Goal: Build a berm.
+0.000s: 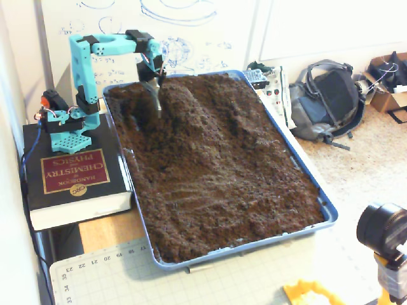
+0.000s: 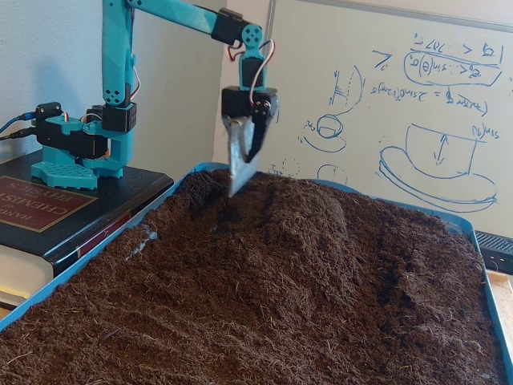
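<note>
Dark soil hides nothing of our gripper [image 2: 240, 172], hanging clear above the berm [image 2: 300, 216] at the tray's [image 1: 305, 175] far left; whether its jaws are parted, we cannot tell.

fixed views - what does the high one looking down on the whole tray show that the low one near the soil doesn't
Only the high fixed view shows the tray's near corners, the backpack on the floor and the cutting mat. Only the low fixed view shows the gripper clear of the soil in profile, and the cup sketch on the whiteboard. Both show the arm, the chemistry handbook under its base and the berm beside the gripper.
</note>
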You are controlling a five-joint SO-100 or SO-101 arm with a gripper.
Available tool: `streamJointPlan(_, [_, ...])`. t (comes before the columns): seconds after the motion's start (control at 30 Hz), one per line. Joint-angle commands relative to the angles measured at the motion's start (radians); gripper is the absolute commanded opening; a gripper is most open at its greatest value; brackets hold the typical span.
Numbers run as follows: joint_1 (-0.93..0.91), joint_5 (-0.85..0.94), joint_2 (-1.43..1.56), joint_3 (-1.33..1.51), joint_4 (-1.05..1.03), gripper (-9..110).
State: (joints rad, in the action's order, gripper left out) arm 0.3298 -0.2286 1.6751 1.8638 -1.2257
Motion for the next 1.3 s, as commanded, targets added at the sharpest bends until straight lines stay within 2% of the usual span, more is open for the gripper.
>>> streamJointPlan(0.0, [-0.015, 0.009, 0.158, -0.081, -0.181, 0])
streamJointPlan(0.1, [-0.046, 0.044, 0.198, -0.044, -0.301, 1])
streamJointPlan(0.2, [-0.149, 0.192, 0.247, 0.031, -0.29, 1])
streamJointPlan(0.53, [-0.699, 0.946, 0.391, 0.413, 0.156, 1])
streamJointPlan(0.67, [-0.874, 1.12, 0.388, 0.565, 0.344, 1])
streamJointPlan(0.77, [-0.95, 1.138, 0.364, 0.666, 0.469, 1])
streamJointPlan(0.9, [-0.96, 1.138, 0.239, 0.762, 0.607, 1])
streamJointPlan(1.27, [-0.954, 1.104, -0.052, 0.769, 0.98, 1])
